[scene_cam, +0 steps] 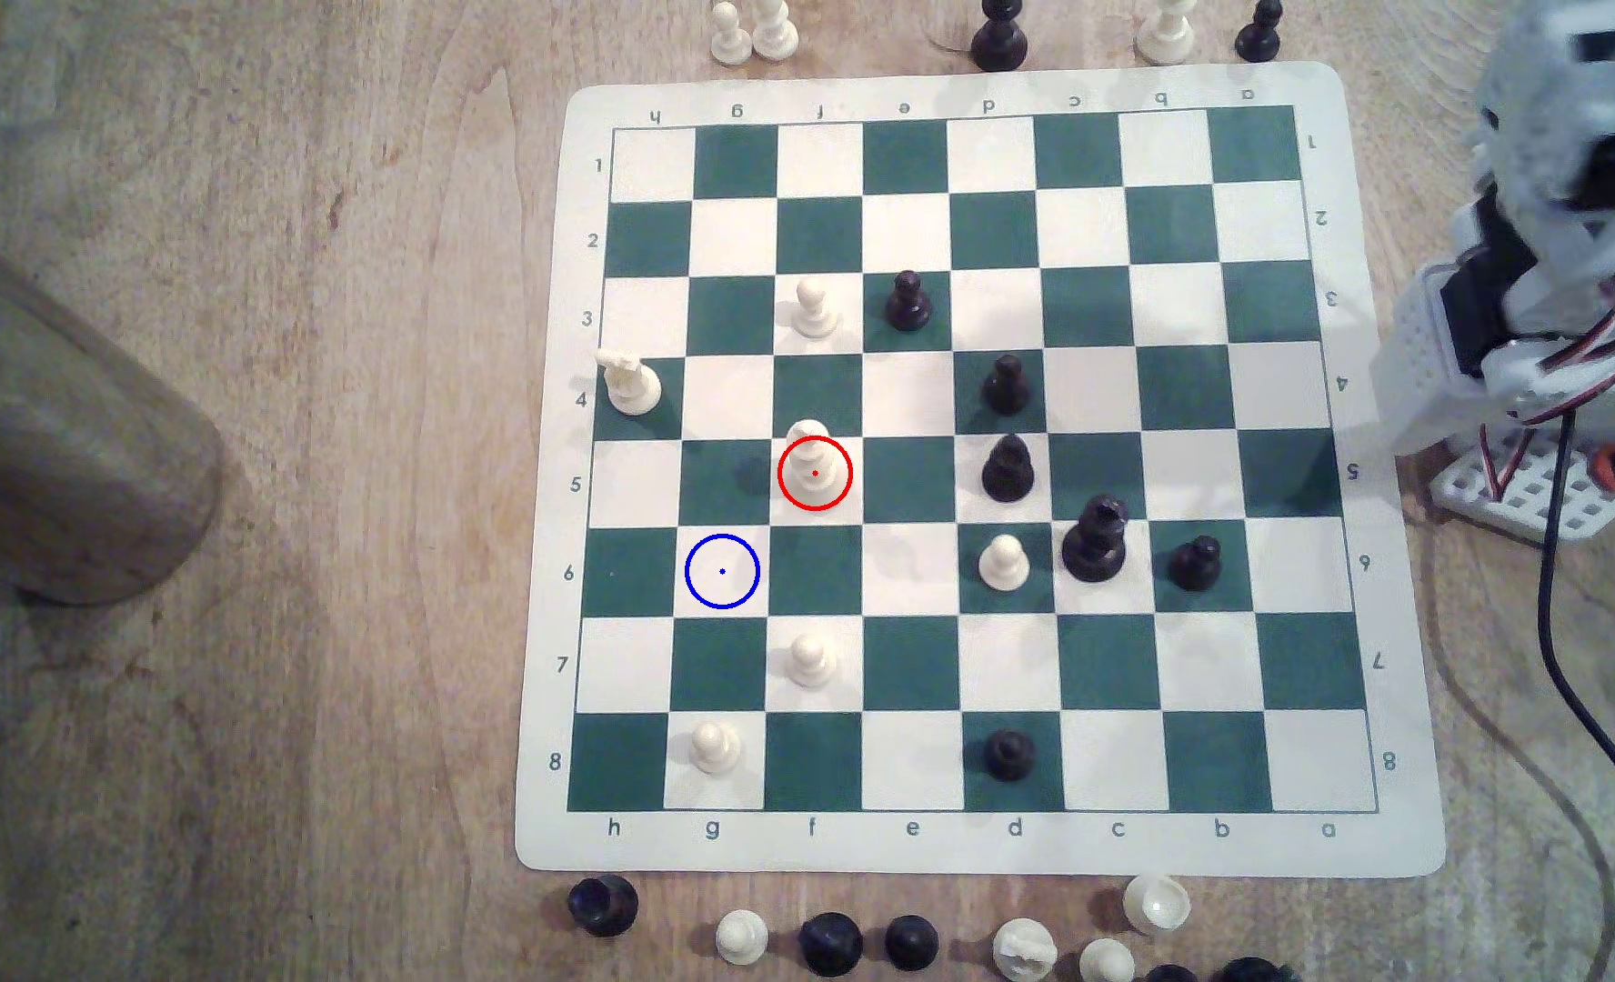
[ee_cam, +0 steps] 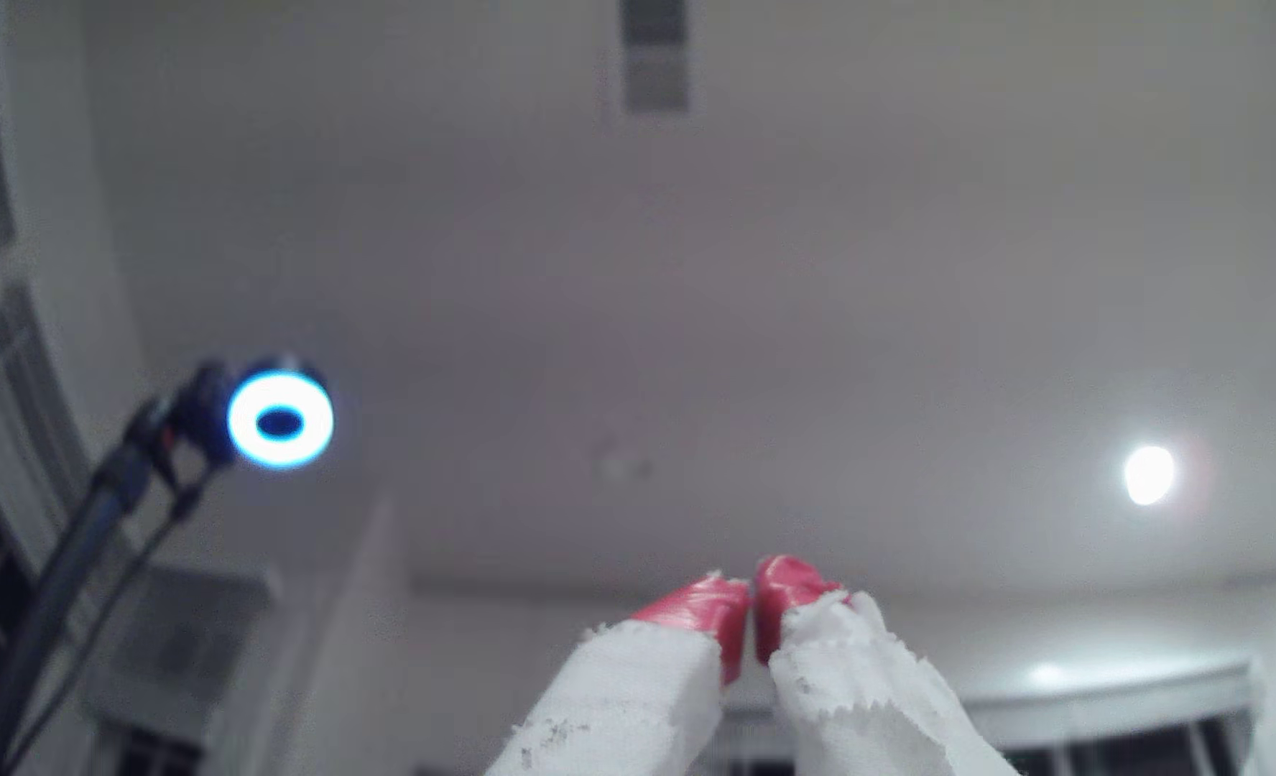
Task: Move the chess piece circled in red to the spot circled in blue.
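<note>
My arm (scene_cam: 1560,283) sits folded back off the board, at the exterior view's right edge beside ranks 3 to 5, its white body and wiring bunched over the lattice base (scene_cam: 1531,496) on the wooden table (scene_cam: 312,567). My wrist is tipped upward: the wrist view looks at a pale ceiling (ee_cam: 769,261), a glowing ring light (ee_cam: 281,421) on a dark stand, and a bright ceiling lamp (ee_cam: 1148,474).

My gripper (ee_cam: 751,589) points up into that empty air. The two fingers are wrapped in white, with red tape on the fingertips (ee_cam: 702,608). The red tips meet at their ends, with just a thin dark seam between them lower down, so I am closed and holding nothing. I touch no piece.

The chess piece (scene_cam: 811,458) stands upright on a white square of rank 5, file f, inside the red ring, well apart from me across the chessboard (scene_cam: 1484,850). The spot (scene_cam: 722,571) is the white square one rank down and one file toward the exterior view's left, at g6, marked by the blue ring and dot, and nothing stands on it. A white pawn (scene_cam: 810,659) stands on f7, just below and to the right of that square in the exterior view.
</note>
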Action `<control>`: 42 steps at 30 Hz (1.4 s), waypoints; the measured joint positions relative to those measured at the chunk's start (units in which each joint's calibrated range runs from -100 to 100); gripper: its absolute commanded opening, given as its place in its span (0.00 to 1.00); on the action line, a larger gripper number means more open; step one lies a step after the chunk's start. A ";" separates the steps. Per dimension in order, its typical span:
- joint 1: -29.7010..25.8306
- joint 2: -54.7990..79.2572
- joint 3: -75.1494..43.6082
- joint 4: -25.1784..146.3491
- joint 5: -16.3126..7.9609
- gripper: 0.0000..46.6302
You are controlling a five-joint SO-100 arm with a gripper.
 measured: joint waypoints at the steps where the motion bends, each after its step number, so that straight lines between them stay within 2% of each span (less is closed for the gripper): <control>1: 0.00 0.00 -1.72 4.06 0.00 0.00; 5: 0.00 0.00 -11.21 30.60 0.00 0.00; 9: 0.59 0.00 -15.27 58.25 -0.20 0.00; 11: 1.18 0.08 -15.27 66.06 -0.20 0.07; 15: 1.18 2.01 -18.17 81.27 -0.78 0.04; 18: 0.74 10.31 -22.68 89.80 -0.83 0.10; 24: -1.33 27.82 -34.61 98.33 -2.88 0.15; 28: -4.20 39.55 -42.11 101.67 -4.88 0.23; 35: -2.65 53.88 -47.81 101.20 -8.89 0.30; 42: -1.47 64.52 -53.32 100.48 -10.89 0.33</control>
